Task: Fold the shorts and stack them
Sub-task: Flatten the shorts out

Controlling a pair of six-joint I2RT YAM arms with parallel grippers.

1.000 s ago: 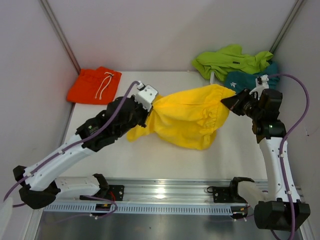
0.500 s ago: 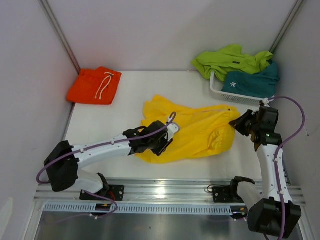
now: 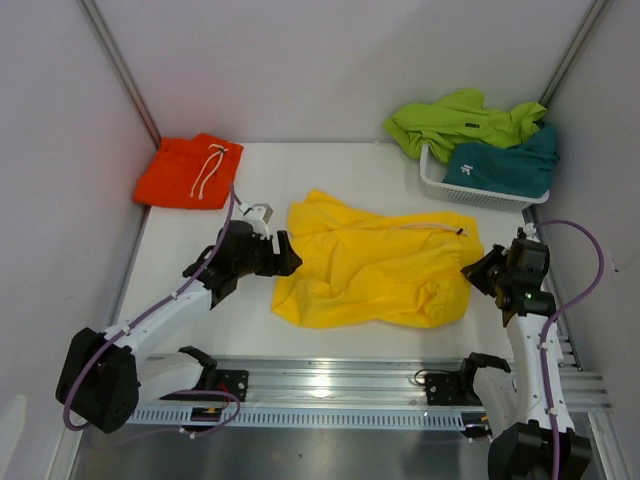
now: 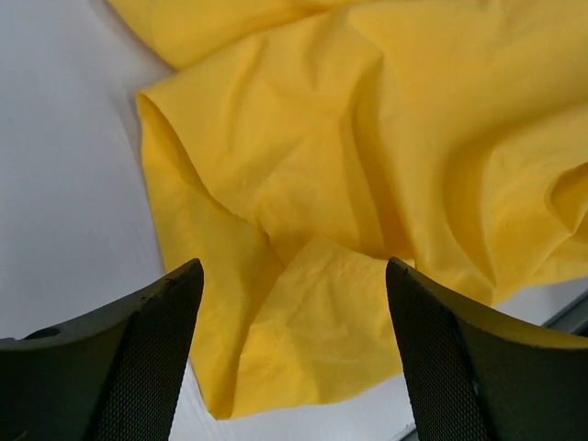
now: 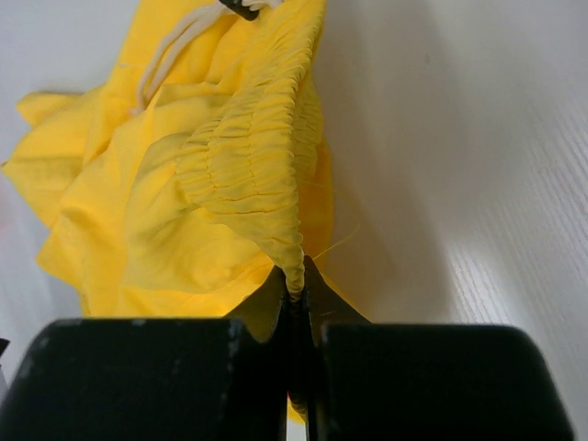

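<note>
We see the left arm [image 3: 160, 312] stretched low from its base at bottom left, with the forearm angled up and right. The left claw [image 3: 284, 252] points right. In the wrist view its fingers [image 4: 138, 358] stand wide apart with nothing pinched between them. The right arm [image 3: 535, 370] rises nearly straight from its base at bottom right, and the wrist is bent over to the left. The right claw [image 3: 472, 272] points left. Its wrist view shows the fingers [image 5: 138, 377] pressed together, clamping the gathered waistband edge of the yellow shorts [image 5: 184, 184].
</note>
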